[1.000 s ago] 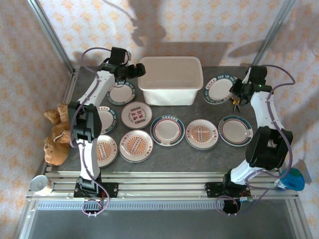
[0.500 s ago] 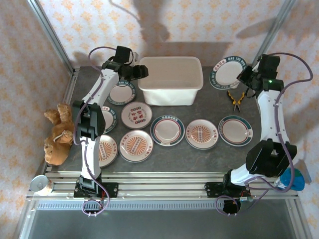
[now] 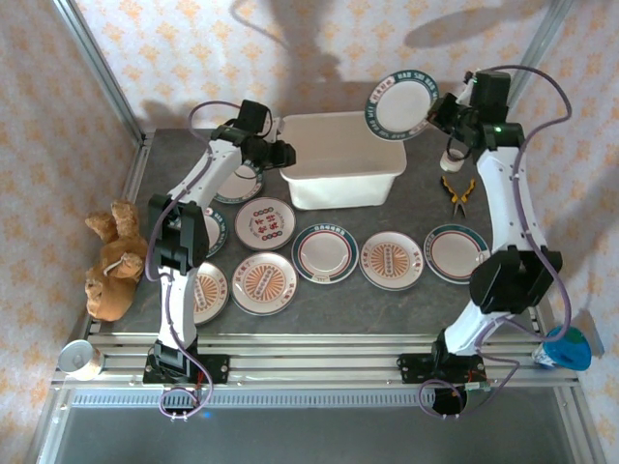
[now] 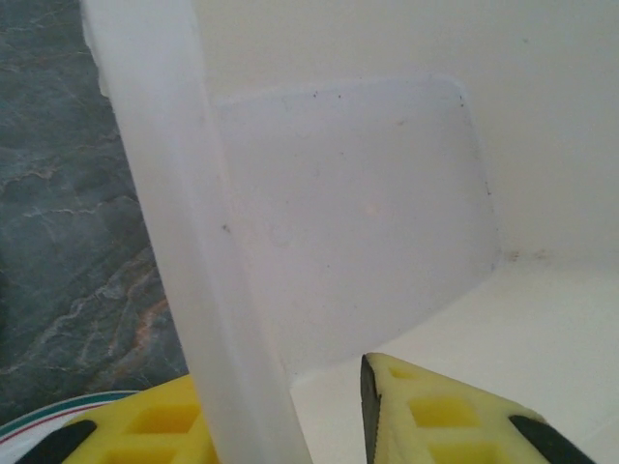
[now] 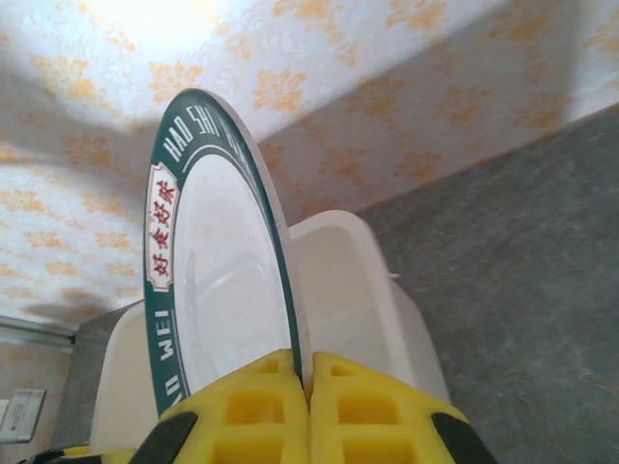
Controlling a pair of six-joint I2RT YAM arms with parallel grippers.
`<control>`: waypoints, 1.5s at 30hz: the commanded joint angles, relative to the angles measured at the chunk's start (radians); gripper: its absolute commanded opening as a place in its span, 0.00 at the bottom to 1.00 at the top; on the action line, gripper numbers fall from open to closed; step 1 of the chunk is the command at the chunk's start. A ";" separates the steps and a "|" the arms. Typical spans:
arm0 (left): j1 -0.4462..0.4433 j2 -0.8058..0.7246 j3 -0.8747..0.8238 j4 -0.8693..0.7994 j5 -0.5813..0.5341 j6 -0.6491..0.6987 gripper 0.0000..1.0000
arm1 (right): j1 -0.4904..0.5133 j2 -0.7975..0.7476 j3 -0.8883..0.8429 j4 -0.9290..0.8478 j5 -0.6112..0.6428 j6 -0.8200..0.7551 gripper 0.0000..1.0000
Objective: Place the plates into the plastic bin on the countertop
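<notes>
Upper right: right jaws clamp a teal-rimmed plate [image 3: 401,104] on edge at the plastic bin [image 3: 338,188]'s upper-right corner. Left jaws, part open, straddle its left wall.

**Teal rims, orange-red prints and a white tub on mottled grey**

The countertop [image 3: 334,302] is dark grey with pale, mottled veining, and the plastic bin [image 3: 340,188] near its far edge is a milky, translucent white. The raised plate [image 5: 218,280] is white, its dark teal rim carrying white lettering and a red-and-white label. Toward the near edge, teal-rimmed plates [image 3: 325,253] are white inside, orange-centred plates [image 3: 263,282] bear orange-red prints, and a dotted plate [image 3: 264,222] shows rows of red marks. The fingers [image 5: 242,416] of the right gripper [image 5: 306,382] and those of the left gripper [image 4: 276,387] are bright yellow. The pliers [image 3: 456,190] by the right edge have yellow-orange handles, and the plush toy [image 3: 114,261] beside the left edge is ginger-brown. The wallpaper [image 3: 193,48] is pale pink with orange floral motifs.
</notes>
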 commanded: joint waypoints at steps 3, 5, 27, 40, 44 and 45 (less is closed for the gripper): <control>-0.034 -0.069 -0.030 -0.040 0.046 0.056 0.27 | 0.066 0.101 0.115 0.021 -0.054 0.009 0.00; -0.040 -0.077 -0.041 -0.045 0.047 0.057 0.24 | 0.080 0.131 0.130 0.017 -0.067 0.014 0.00; -0.129 -0.200 -0.218 0.022 -0.176 -0.356 0.33 | 0.101 0.129 0.118 -0.018 -0.151 -0.011 0.00; -0.143 -0.240 -0.198 0.018 -0.300 -0.291 0.65 | 0.103 0.087 0.033 -0.098 -0.214 -0.047 0.00; -0.131 -0.292 -0.193 0.032 -0.347 -0.228 0.70 | 0.118 0.093 0.020 -0.136 -0.219 -0.072 0.00; -0.123 -0.303 -0.204 0.049 -0.350 -0.220 0.71 | 0.122 0.100 0.020 -0.143 -0.222 -0.076 0.00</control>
